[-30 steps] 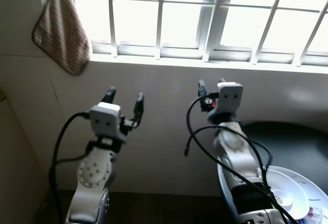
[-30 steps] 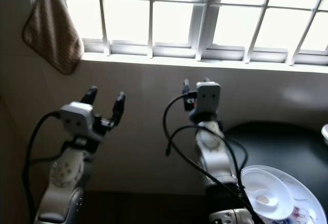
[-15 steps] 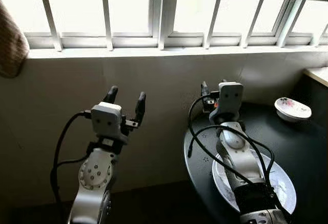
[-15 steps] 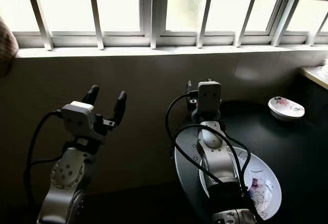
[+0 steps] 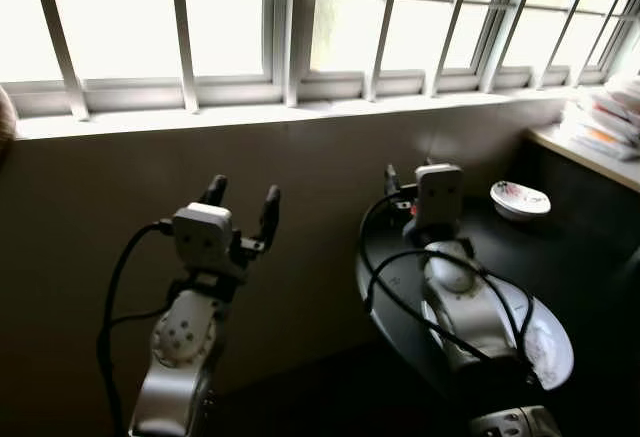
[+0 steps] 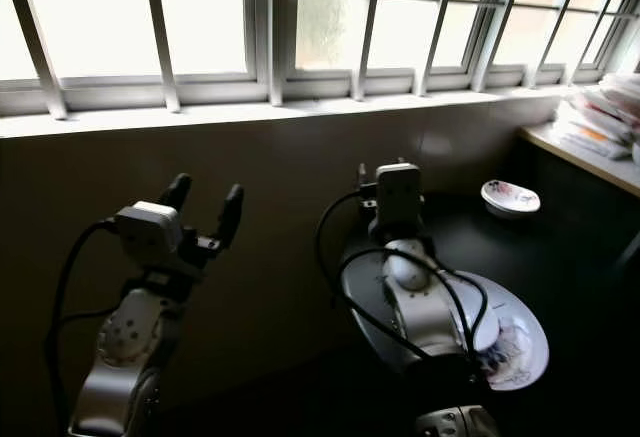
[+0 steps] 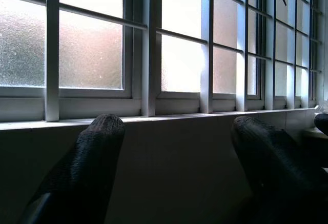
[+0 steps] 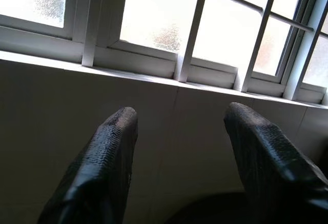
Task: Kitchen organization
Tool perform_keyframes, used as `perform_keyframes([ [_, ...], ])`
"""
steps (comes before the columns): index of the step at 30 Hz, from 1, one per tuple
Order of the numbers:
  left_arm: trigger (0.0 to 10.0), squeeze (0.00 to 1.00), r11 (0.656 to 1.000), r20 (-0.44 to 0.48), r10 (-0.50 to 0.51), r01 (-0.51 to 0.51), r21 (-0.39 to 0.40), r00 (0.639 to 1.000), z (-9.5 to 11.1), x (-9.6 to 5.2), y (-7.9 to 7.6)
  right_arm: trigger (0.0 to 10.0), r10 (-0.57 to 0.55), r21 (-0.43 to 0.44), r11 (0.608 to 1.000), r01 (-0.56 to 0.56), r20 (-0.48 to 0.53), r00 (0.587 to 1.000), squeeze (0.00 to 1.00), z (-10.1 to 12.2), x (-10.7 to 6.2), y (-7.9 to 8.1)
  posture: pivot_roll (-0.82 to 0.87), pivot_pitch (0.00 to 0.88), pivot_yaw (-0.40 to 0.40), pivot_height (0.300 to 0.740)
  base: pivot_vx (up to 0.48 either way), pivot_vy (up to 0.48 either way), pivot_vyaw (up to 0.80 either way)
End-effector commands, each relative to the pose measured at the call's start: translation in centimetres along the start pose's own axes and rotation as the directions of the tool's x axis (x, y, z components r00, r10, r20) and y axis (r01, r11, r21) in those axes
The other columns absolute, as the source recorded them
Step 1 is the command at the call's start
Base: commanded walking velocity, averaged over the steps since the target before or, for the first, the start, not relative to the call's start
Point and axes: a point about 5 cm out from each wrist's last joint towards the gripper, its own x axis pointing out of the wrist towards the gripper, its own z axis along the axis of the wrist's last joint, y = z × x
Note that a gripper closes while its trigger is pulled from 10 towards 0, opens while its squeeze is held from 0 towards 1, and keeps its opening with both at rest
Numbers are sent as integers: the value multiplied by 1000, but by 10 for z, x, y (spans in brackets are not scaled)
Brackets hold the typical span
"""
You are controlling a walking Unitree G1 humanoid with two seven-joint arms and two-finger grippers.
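We see our left gripper (image 5: pixel 241 195) raised at centre left, fingers spread and empty, and our right gripper (image 8: pixel 179 147) raised mid-frame, also released, both facing the barred window (image 5: pixel 300 27). A large plate (image 6: pixel 520 342) lies on the dark worktop (image 5: pixel 590 257) at lower right; a small bowl (image 5: pixel 520 198) sits further right near stacked papers (image 5: pixel 605 122)

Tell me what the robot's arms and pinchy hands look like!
Both arms are silver and rounded, with black cables looping along them. Each wrist carries a pale boxy block. The left gripper and right gripper each have two long black fingers with a bumpy, textured surface and rounded tips. The left arm has a round joint dotted with small holes.
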Motion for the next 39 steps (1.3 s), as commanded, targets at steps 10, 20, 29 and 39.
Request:
perform_keyframes([
  [10, 10000, 0, 1000, -26, -14, 14, 1, 1000, -3, -1, -3, 10000, 5, -193, 980, -42, -188, 982, 0, -36, -21, -4, 109, 0, -60, 740, 0, 0, 0],
  [20, 10000, 0, 999, -50, -36, 35, -10, 998, -7, -2, -6, 10000, -14, -238, 971, -39, -221, 975, 0, -40, -28, -8, 102, 0, -55, 740, 0, 0, -800],
  [29, 10000, 0, 997, -86, -60, 64, 43, 995, -11, -4, -8, 10000, 79, -282, 949, -137, -207, 975, 0, -39, -28, 3, 103, 0, -53, 740, 0, -53, -622],
  [39, 10000, 0, 998, -86, -47, 50, 33, 995, -12, -4, -7, 10000, 170, -238, 943, -234, -262, 950, 0, -46, -28, 12, 108, 0, -58, 740, 0, -288, 0],
])
